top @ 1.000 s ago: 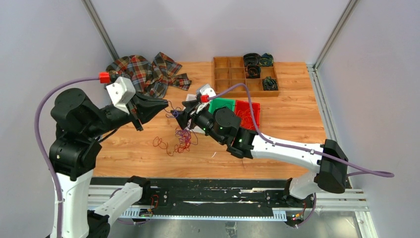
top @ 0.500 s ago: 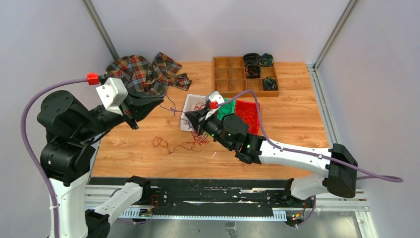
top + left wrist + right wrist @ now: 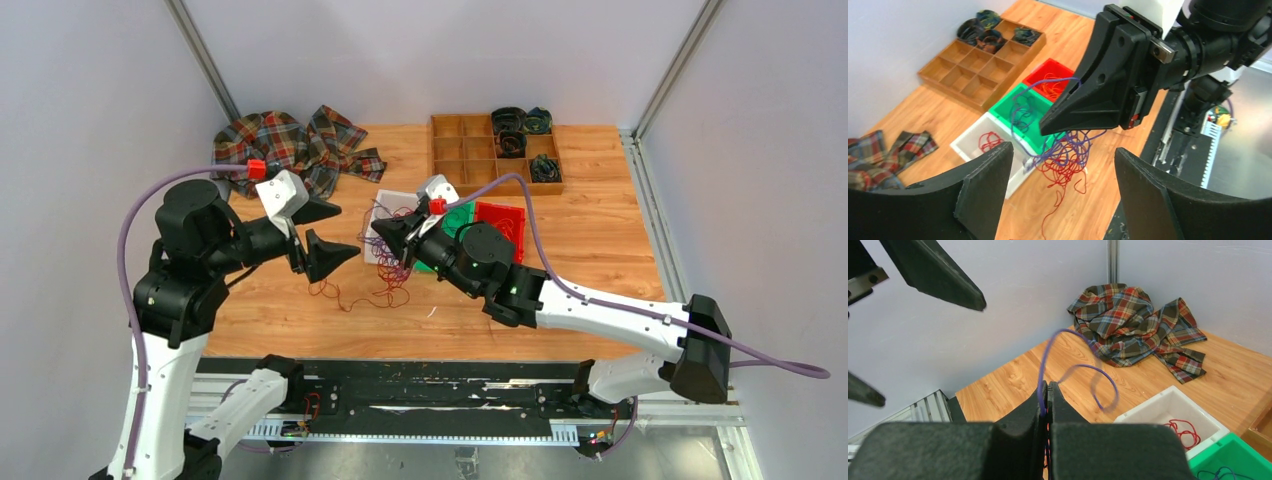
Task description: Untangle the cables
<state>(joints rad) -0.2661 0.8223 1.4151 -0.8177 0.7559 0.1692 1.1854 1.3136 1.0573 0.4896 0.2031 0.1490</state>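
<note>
My right gripper [image 3: 1047, 386] was pressed shut on a purple cable [image 3: 1075, 368], which looped up and away from the fingertips. Below them hung the tangle [image 3: 1066, 159] of purple and red cables, in front of the white bin [image 3: 967, 142] and the green bin [image 3: 1009, 103]. A loose red strand [image 3: 326, 290] lay on the table [image 3: 590, 240] beside it.

My left gripper [image 3: 343, 233] stood wide, holding nothing, its two fingers [image 3: 990, 172] pointing at the right gripper from close by, with the tangle seen between them from my left wrist.

The white bin held a red cable, the green bin a purple one, and the red bin [image 3: 1047, 65] beyond held a reddish one. Farther back sat the wooden tray [image 3: 470, 150], with dark coils in its right compartments. A plaid cloth [image 3: 290, 145] lay crumpled at the far left corner.
</note>
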